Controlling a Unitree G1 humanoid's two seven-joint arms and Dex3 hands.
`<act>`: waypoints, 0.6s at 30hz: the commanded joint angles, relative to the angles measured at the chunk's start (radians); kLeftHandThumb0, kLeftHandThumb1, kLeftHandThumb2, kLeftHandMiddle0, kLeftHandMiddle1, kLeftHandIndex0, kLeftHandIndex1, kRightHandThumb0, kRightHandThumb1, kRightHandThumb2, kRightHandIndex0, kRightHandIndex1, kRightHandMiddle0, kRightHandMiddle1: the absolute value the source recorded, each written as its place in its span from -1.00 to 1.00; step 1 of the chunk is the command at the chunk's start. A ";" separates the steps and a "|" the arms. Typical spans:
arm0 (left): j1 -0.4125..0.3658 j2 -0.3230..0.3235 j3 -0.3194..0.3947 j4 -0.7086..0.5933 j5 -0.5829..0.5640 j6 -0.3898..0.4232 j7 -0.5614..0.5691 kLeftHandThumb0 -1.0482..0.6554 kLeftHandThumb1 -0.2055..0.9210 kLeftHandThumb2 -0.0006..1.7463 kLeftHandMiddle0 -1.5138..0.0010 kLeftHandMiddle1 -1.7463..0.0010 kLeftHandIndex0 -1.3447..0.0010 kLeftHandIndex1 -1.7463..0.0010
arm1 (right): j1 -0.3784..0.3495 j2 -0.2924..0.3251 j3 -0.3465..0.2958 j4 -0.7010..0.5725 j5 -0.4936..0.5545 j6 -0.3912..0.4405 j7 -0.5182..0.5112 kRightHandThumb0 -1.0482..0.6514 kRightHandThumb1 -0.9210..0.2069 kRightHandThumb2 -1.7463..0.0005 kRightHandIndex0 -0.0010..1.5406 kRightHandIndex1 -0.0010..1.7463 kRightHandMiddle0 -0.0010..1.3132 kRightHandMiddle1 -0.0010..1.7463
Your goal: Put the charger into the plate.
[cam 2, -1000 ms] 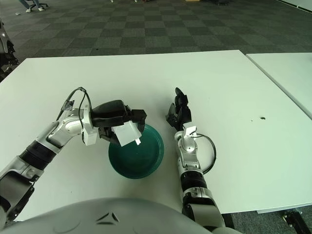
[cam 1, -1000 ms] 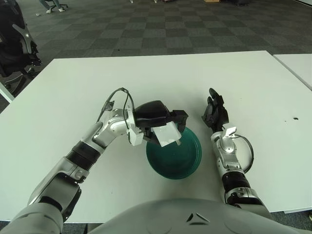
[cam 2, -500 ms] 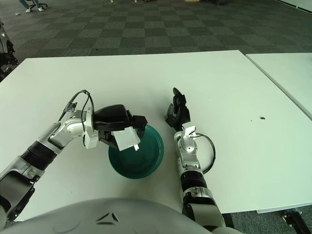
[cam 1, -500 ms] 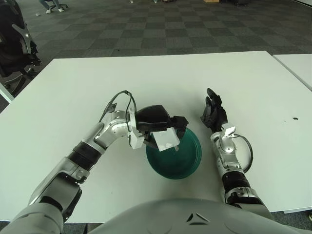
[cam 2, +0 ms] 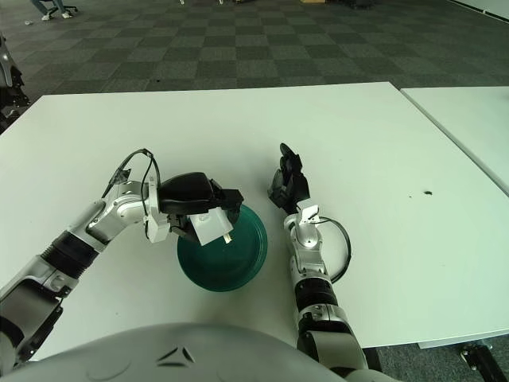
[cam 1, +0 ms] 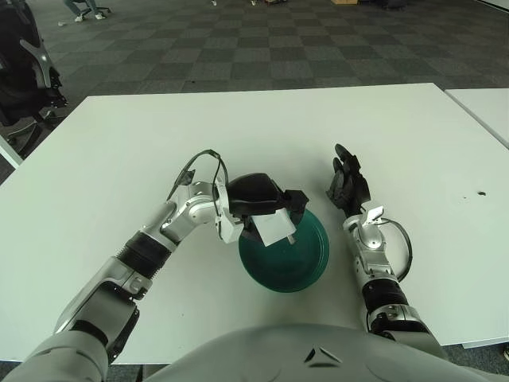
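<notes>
The left hand (cam 1: 266,208) sits in the middle of the picture, with its fingers curled tight around the white charger (cam 1: 274,228). The charger hangs over the left part of the green plate (cam 1: 306,259), close above it, but I cannot tell if it touches the plate yet. The right hand (cam 1: 347,185) hovers over the table just right of the plate, with its fingers up and loose, holding nothing.

What could go wrong? The charger is near the plate's left edge, not its middle. If the hand lets go now, I think the charger could hit the rim and tip out onto the table. The hand is also low, so it could bump the plate and push it away.

The table (cam 1: 119,151) is big, white and flat. A second white table (cam 1: 485,107) peeks in at the right edge. Across the top of the picture is a floor (cam 1: 238,48) of dark gray squares.
</notes>
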 commanded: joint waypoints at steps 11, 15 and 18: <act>-0.018 0.043 0.007 -0.049 0.020 -0.025 -0.014 -0.99 1.00 0.01 0.88 0.92 1.00 0.71 | 0.102 0.037 0.029 0.142 -0.042 -0.028 -0.045 -0.56 -1.00 -0.26 -0.83 -0.99 -1.00 -0.50; -0.011 0.031 0.017 -0.039 0.017 -0.051 0.028 -1.00 1.00 -0.01 0.97 0.98 1.00 0.93 | 0.099 0.028 0.042 0.143 -0.056 -0.033 -0.031 -0.55 -1.00 -0.28 -0.85 -0.99 -1.00 -0.56; -0.001 0.018 0.028 -0.030 0.017 -0.074 0.073 -1.00 1.00 -0.05 0.99 0.99 1.00 0.98 | 0.094 0.045 0.023 0.131 0.019 0.005 0.034 -0.57 -1.00 -0.29 -0.86 -1.00 -1.00 -0.63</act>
